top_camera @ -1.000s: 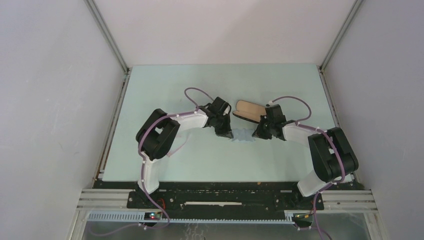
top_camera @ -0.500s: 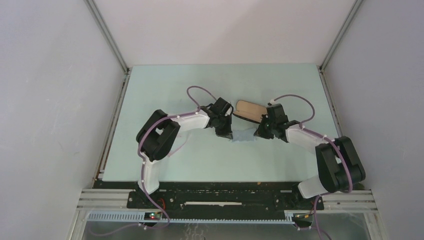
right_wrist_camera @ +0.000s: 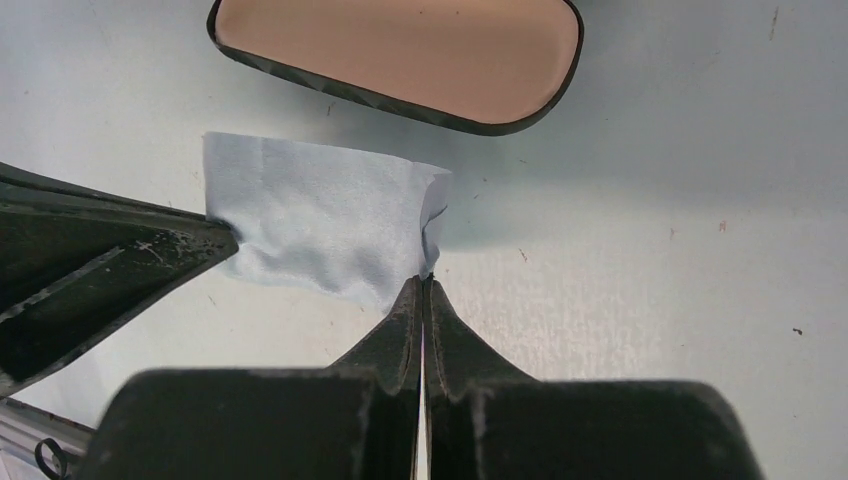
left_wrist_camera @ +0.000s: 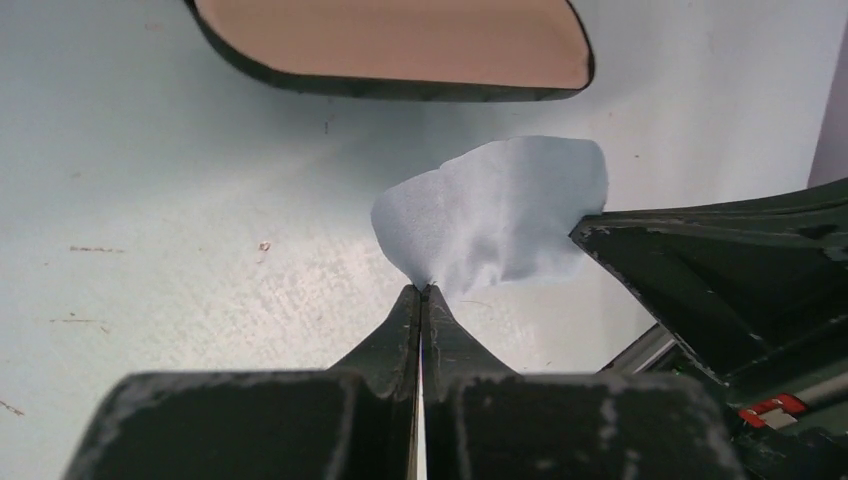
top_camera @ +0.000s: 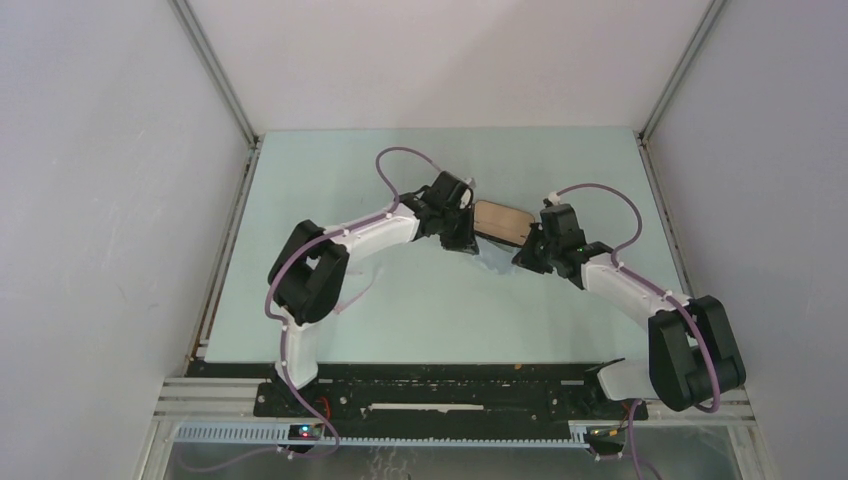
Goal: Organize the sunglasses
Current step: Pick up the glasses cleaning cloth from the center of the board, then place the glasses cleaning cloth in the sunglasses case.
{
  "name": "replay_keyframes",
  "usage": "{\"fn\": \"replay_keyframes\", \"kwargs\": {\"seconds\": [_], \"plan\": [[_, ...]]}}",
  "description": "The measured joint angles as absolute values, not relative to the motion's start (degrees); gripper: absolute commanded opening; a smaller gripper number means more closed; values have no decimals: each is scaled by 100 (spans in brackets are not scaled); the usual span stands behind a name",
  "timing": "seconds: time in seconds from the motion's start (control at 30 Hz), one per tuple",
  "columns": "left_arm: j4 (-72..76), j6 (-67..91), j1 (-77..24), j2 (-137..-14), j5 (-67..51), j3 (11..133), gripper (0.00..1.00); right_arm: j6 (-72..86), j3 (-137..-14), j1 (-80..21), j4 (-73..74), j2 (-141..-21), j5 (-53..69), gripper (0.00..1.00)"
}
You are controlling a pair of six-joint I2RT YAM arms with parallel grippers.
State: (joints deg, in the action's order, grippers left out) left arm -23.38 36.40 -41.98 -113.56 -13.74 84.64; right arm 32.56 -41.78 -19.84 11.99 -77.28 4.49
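The sunglasses lie on the table by my left arm, partly in view. A small light blue cloth hangs stretched between my two grippers, just in front of the black oblong case with tan lining. My left gripper is shut on one corner of the cloth. My right gripper is shut on the opposite edge of the cloth. The case lies open, its tan inside showing in the left wrist view and in the right wrist view. In the top view the left gripper and right gripper face each other beside the case.
The pale green table is bounded by grey walls with metal rails at its left and right edges. The arm bases sit on a black rail at the near edge.
Both grippers have lifted the cloth higher above the table. The arms have stretched out further across the table.
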Motion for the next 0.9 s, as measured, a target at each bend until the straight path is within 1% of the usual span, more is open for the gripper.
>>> {"fn": "replay_keyframes", "kwargs": {"seconds": [0.5, 0.73, 0.9], "plan": [[-2567, 3422, -4053, -11417, -1494, 9439, 0, 3247, -4786, -1675, 1256, -7738, 432, 0], [-2591, 3345, -3824, -12116, -1697, 10536, 0, 3247, -5199, -1553, 1155, -8221, 410, 0], [-2641, 3293, -3664, -12582, -1872, 10949, 0, 3247, -5332, -1518, 1142, -8508, 412, 0]]}}
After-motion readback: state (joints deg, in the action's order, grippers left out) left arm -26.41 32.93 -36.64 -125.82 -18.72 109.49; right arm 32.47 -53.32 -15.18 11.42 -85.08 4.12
